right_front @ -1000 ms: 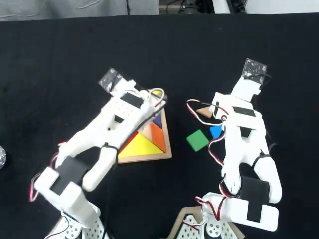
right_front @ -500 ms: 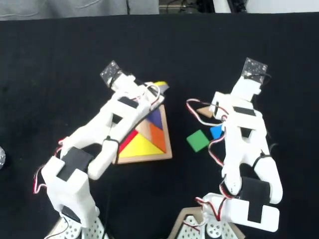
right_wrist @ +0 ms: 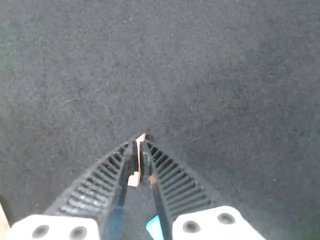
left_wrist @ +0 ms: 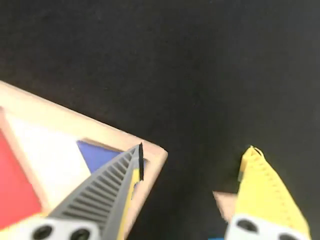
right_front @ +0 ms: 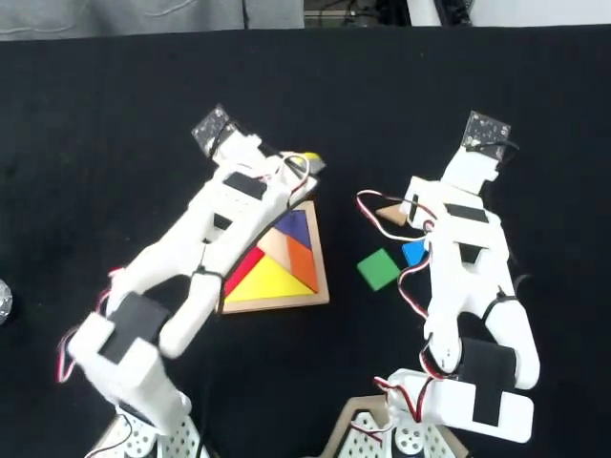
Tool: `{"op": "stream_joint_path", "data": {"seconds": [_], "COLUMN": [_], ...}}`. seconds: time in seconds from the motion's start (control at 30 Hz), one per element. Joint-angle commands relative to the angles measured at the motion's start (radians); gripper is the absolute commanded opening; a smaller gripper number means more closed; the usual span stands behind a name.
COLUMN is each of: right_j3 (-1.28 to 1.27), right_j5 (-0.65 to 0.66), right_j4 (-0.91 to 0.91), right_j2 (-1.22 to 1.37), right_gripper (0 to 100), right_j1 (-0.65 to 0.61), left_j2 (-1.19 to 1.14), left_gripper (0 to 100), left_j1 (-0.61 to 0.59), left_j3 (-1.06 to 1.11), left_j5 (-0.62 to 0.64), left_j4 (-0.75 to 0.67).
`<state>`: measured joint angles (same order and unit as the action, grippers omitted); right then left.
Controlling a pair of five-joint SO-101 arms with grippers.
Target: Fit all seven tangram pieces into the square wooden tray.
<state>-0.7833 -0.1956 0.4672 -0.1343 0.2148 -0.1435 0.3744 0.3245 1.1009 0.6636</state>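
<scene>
The square wooden tray (right_front: 286, 301) holds yellow, red, orange, tan and purple-blue pieces. My left gripper (right_front: 307, 164) hangs open at the tray's far right corner. In the left wrist view its grey fingertip (left_wrist: 135, 157) is over the tray rim (left_wrist: 100, 132) and the blue piece (left_wrist: 95, 154), and the gripper (left_wrist: 196, 148) holds nothing. A green square (right_front: 379, 269) and a small blue piece (right_front: 413, 252) lie loose right of the tray. My right gripper (right_wrist: 140, 142) is shut and empty above a tan piece (right_wrist: 134, 177), which the high view shows (right_front: 393, 217) beyond the green square.
Black cloth covers the table, with free room at the far side and the left. A shiny round object (right_front: 3, 301) sits at the left edge. A wooden base plate (right_front: 355, 425) lies between the arm bases at the front.
My left arm has drawn back toward the far left, uncovering more of the tray, and its gripper now sits at the tray's far corner. The right arm has not moved.
</scene>
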Motion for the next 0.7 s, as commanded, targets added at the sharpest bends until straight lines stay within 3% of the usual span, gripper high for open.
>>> {"op": "stream_joint_path", "data": {"seconds": [0.0,0.2,0.67], "right_j3": [0.033,0.033,0.033], "right_j5": [-0.005,-0.005,-0.005], "right_j4": [-0.014,-0.014,-0.014], "right_j2": [-0.047,-0.047,-0.047], "right_gripper": [1.5,1.5,1.5], "right_j1": [-0.015,-0.015,-0.017], "left_j2": [0.109,0.052,0.017], "left_gripper": [32,32,32], "left_j1": [0.012,-0.030,0.001], "left_j3": [0.061,0.174,0.156], "left_j5": [-0.006,-0.006,-0.006], "left_j4": [0.034,-0.140,-0.144]}}
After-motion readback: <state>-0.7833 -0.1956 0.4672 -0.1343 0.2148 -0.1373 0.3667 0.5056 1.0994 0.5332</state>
